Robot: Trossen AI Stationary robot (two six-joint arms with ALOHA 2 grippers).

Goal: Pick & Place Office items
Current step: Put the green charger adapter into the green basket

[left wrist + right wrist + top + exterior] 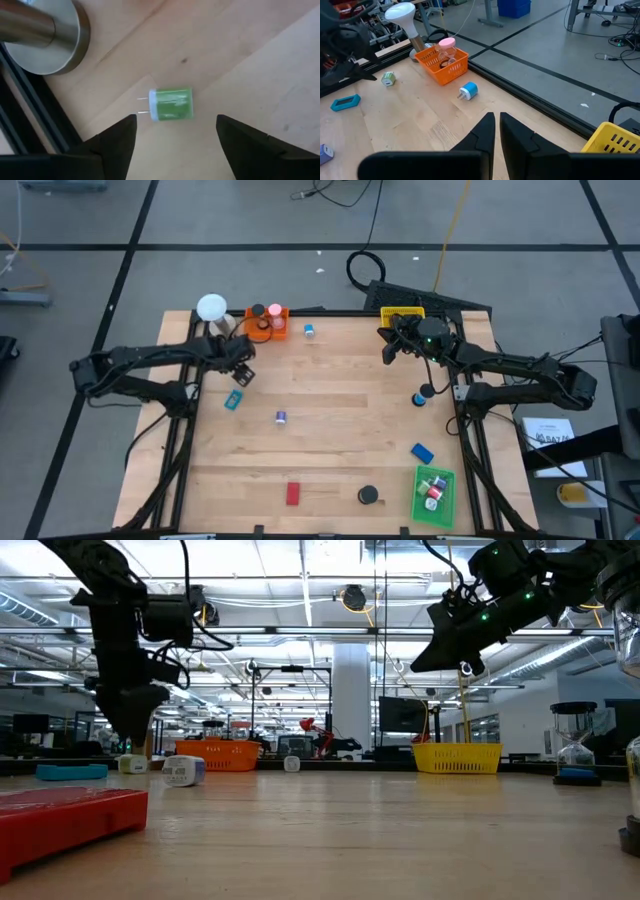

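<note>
My left gripper (175, 137) has its fingers spread wide with nothing between them, hanging just above the table (340, 440) over a green plug piece (171, 104). That piece lies on its side on the wood, its long axis running across the gap between my fingers, two small metal prongs pointing toward the steel base of the white ball lamp (212, 308) close by. From above, the left arm reaches in from the table's left edge to the far-left corner, wrist bent down, just beside the orange tray (266, 323).

My right gripper (496, 131) has its fingers pressed together, holding nothing. It is raised high near the far-right corner, next to the yellow tray (402, 313), and angled toward the table's middle.

Counting loose pieces on the wood from above: one blue plug (309, 331) beside the orange tray, one teal flat block (234, 401), one purple bit (281, 417) near the centre, one blue block (422, 451), one red block (293, 493), one black disc (369, 495). Trays: three, orange, yellow and a green tray (434, 494) at the near right holding several small pieces I cannot count.
</note>
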